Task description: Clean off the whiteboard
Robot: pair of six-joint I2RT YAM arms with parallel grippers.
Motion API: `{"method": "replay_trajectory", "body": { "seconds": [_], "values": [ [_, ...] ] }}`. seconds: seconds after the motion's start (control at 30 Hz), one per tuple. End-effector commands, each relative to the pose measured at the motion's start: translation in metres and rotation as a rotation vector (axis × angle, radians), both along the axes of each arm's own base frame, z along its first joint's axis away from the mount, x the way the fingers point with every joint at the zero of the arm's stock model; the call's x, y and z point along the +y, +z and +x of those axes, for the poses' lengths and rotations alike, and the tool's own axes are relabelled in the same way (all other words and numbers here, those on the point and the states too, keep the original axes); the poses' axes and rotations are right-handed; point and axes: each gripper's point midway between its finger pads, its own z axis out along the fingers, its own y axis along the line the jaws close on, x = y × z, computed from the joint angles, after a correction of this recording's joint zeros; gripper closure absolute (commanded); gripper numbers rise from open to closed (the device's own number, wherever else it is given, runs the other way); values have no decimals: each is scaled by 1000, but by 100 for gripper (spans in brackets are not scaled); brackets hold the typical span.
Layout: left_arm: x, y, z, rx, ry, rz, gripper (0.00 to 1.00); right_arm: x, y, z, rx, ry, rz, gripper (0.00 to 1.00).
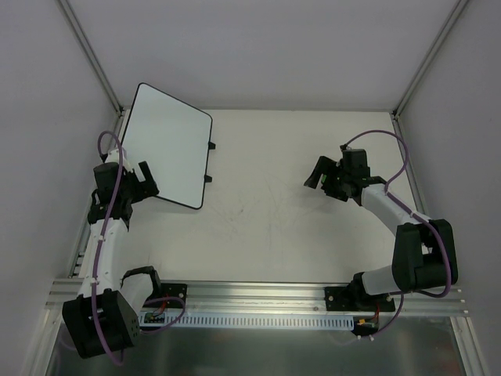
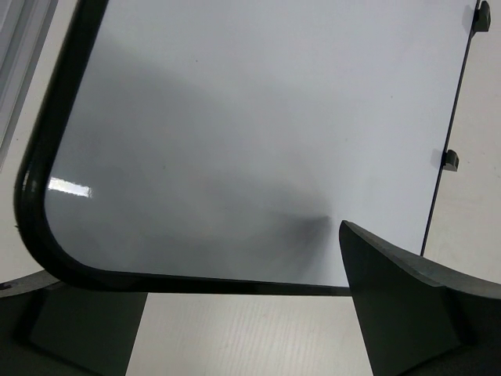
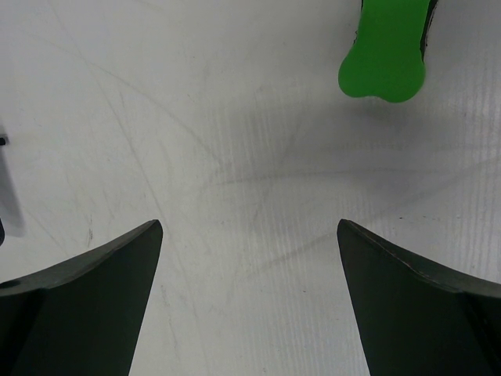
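The whiteboard (image 1: 168,145) stands tilted at the far left of the table, blank white with a thin black rim and two small black feet on its right edge. My left gripper (image 1: 143,186) is at its near edge. In the left wrist view the jaws stand wide apart around the whiteboard's (image 2: 250,117) near rim; the right finger (image 2: 399,305) overlaps the white face and the left finger sits under the rounded corner. My right gripper (image 1: 319,180) is open and empty over the bare table (image 3: 250,117). A green eraser (image 3: 383,55) lies just ahead of it, to the right.
Grey walls with metal posts close the table at the back and both sides. An aluminium rail (image 1: 258,294) with the arm bases runs along the near edge. The whiteboard's left side is close to the left wall.
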Motion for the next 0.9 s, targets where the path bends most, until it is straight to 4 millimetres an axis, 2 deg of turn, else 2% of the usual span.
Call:
{"method": "replay_trajectory", "body": {
  "seconds": [0.0, 0.33, 0.47, 0.63, 0.87],
  "values": [
    [-2, 31, 9, -79, -25, 10, 1, 3, 8, 5, -30, 2, 24, 1],
    [-2, 61, 11, -132, -14, 13, 1, 4, 12, 8, -39, -2, 27, 1],
    [0, 70, 9, -138, 3, 19, 1, 3, 22, 9, -60, -11, 28, 1],
    [4, 72, 5, -133, 24, 37, 1, 1, 36, 12, -94, -16, 18, 1],
    [8, 76, 2, -128, 44, 50, 1, -2, 45, 15, -109, -24, 10, 1]
  ]
}}
